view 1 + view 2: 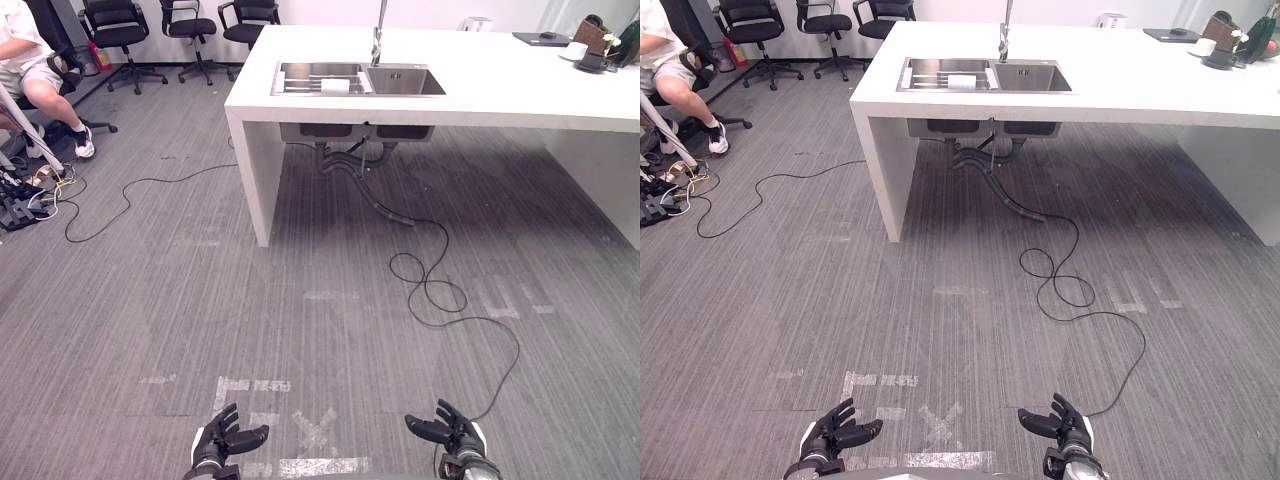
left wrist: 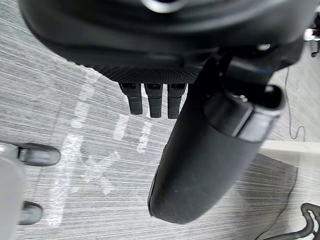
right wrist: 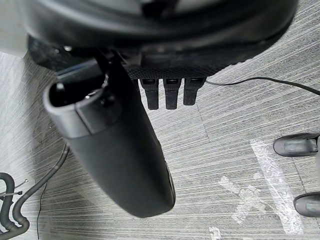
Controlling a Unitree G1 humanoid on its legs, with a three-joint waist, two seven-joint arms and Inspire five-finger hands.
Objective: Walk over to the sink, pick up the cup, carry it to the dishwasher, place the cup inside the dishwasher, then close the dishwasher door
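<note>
The left hand (image 1: pixel 225 440) and right hand (image 1: pixel 452 432) hang low over the grey carpet (image 1: pixel 250 330), fingers loose and apart, well away from the steel sink (image 1: pixel 405 82) in the white counter (image 1: pixel 500 90).

Counts:
- Unoccupied office chairs (image 1: pixel 115 32), upper left: 3.
- Seated person (image 1: pixel 30 70), left edge: 1.
- White counter (image 1: pixel 500 100), top centre to right: 1.
- Sink (image 1: pixel 405 80) set in it: 1, with 2 basins.
- Faucet (image 1: pixel 378 35): 1.
- Hands, bottom edge: 2, left hand (image 1: pixel 222 440) and right hand (image 1: pixel 450 430).
- Clutter in the upper right corner: too small to count.
</note>
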